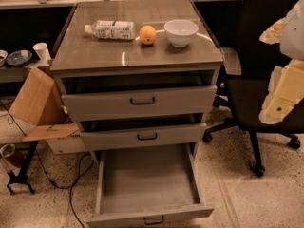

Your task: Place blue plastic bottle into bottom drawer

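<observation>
blue plastic bottle point(113, 30) lying on counter point(95, 56), at 9 o'clock of orange point(147, 34). bottom drawer point(147, 184) pulled out, 6 o'clock. gripper point(285, 91) at 3 o'clock frame edge, off counter; open/closed: can't tell.

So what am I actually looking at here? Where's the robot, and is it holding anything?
This is a single camera view looking down at a grey cabinet. Where the camera is mounted is not known. The robot is mostly out of sight. The pale cream shape at the right edge, in front of the black office chair, is its arm with the gripper, the two-fingered "hand".

On the cabinet top are the blue plastic bottle, lying on its side, an orange and a white bowl. The bottle is not held and rests well apart from the gripper. The bottom drawer is pulled wide open, which is where the bottle should go.
</observation>
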Controlling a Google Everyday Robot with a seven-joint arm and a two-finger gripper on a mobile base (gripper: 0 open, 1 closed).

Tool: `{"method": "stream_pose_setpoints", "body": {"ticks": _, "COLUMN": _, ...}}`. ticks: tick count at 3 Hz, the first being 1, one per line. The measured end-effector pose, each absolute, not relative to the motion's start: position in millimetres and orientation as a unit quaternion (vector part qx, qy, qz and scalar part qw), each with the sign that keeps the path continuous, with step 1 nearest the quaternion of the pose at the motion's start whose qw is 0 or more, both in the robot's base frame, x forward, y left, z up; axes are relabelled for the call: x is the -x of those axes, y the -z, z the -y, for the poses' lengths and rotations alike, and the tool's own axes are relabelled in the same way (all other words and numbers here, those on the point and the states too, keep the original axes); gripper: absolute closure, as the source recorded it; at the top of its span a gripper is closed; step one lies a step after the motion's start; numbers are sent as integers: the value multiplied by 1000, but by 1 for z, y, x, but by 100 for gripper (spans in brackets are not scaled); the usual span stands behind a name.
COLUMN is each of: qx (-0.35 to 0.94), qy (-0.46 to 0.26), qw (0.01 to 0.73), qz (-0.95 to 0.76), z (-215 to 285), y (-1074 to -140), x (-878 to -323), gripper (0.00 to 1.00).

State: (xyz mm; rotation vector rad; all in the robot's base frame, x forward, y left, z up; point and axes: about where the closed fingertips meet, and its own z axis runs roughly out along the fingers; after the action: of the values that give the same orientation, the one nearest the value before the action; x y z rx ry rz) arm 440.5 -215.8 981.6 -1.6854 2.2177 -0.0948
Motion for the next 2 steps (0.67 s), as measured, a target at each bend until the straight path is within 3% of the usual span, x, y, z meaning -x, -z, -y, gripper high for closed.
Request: {"method": "stream_pose_setpoints", "body": {"ticks": 2, "qx": 553, "qy": 4, "qw": 233, "qz": -800, "z": 146, "y": -967, "x": -519, "gripper": 0}}
